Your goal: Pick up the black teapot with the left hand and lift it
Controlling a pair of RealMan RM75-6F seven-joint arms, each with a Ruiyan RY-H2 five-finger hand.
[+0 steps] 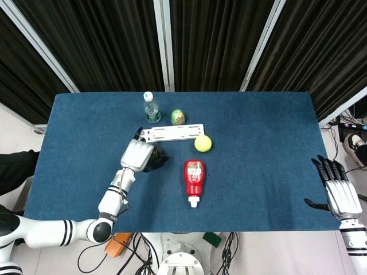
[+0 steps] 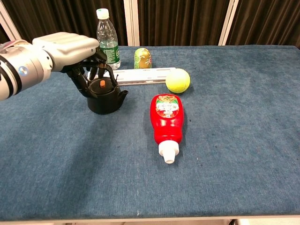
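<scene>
The black teapot [image 2: 106,99] with an orange knob on its lid stands upright on the blue table [image 2: 234,140], left of centre. My left hand [image 2: 70,47] sits right over it, its dark fingers [image 2: 96,70] curled in around the hoop handle, which they mostly hide. From the head view the left hand [image 1: 136,154] covers most of the teapot [image 1: 157,160], leaving only its right side and spout showing. My right hand [image 1: 338,193] hangs past the table's right front corner, fingers spread and holding nothing.
Behind the teapot lie a white flat bar [image 2: 145,74], a water bottle [image 2: 108,40] and a green egg-shaped object [image 2: 142,58]. A yellow-green tennis ball [image 2: 178,80] and a red ketchup bottle [image 2: 167,117] lying on its side are to its right.
</scene>
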